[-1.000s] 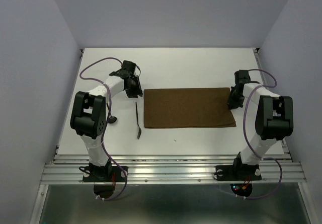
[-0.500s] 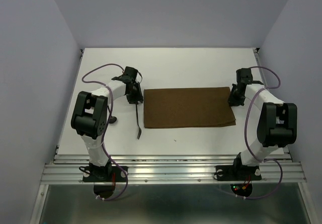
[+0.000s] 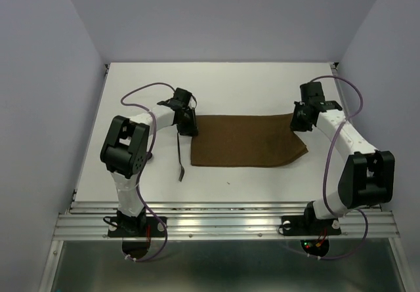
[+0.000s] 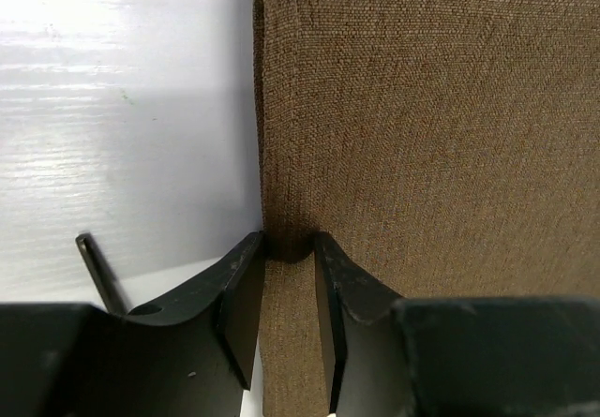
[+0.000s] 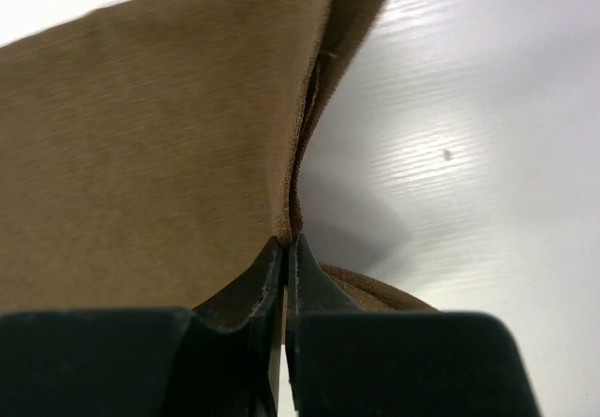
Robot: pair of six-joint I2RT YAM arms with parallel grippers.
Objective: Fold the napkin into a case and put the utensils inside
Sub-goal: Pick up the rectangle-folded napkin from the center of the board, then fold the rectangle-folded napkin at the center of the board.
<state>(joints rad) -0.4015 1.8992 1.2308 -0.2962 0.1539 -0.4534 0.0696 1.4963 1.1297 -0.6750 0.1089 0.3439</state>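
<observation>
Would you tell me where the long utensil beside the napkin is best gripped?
Probably mid-handle on the long utensil, coming straight down from above with the jaws across its width. It lies flat on the table, thin and straight, just left of the napkin, so a sideways approach has nothing to catch.

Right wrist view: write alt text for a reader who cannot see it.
Close up, the right fingers are pinched shut on the edge of the brown napkin. The cloth fills the left of the frame, its gripped edge lifted off the glossy white table on the right.
</observation>
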